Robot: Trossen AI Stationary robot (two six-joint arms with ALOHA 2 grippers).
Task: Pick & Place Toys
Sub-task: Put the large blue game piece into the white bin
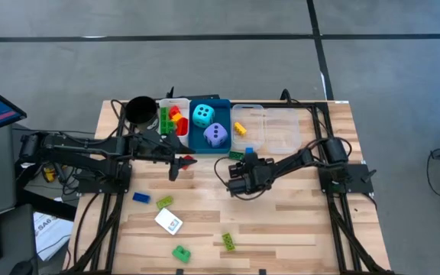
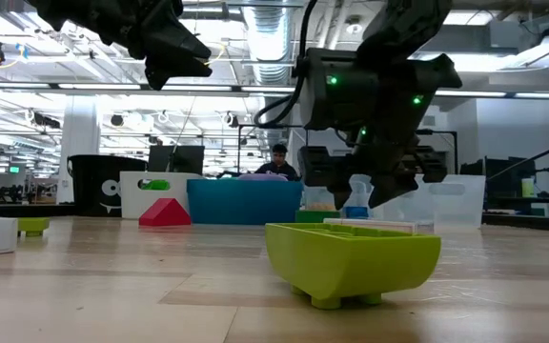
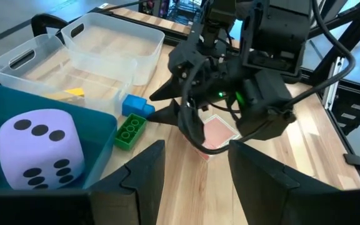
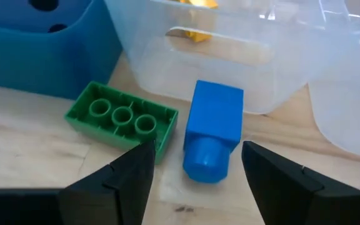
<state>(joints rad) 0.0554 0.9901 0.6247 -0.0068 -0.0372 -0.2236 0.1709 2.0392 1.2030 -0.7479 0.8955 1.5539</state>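
My right gripper [image 4: 195, 181] is open, low over the table by the trays' near side [image 1: 241, 164]. A blue brick [image 4: 211, 134] lies on the table just ahead of its fingers, and a green brick [image 4: 122, 119] lies beside that. A pink card [image 3: 217, 133] lies on the table under this gripper. My left gripper [image 3: 192, 181] is open and empty, raised above the table [image 1: 178, 162], with a red brick [image 1: 188, 160] on the table next to it. A purple die [image 1: 215, 135] and a cyan die [image 1: 202, 115] sit in the blue tray [image 1: 209, 145].
The black cup [image 1: 140, 109], the white tray [image 1: 176, 101] of bricks, the blue tray and the clear tray [image 1: 281, 130] with a yellow brick [image 1: 239, 128] line the far side. A blue brick [image 1: 141, 197], lime bricks [image 1: 164, 202] [image 1: 227, 242], a white card [image 1: 169, 221] and a green brick [image 1: 181, 253] lie nearer.
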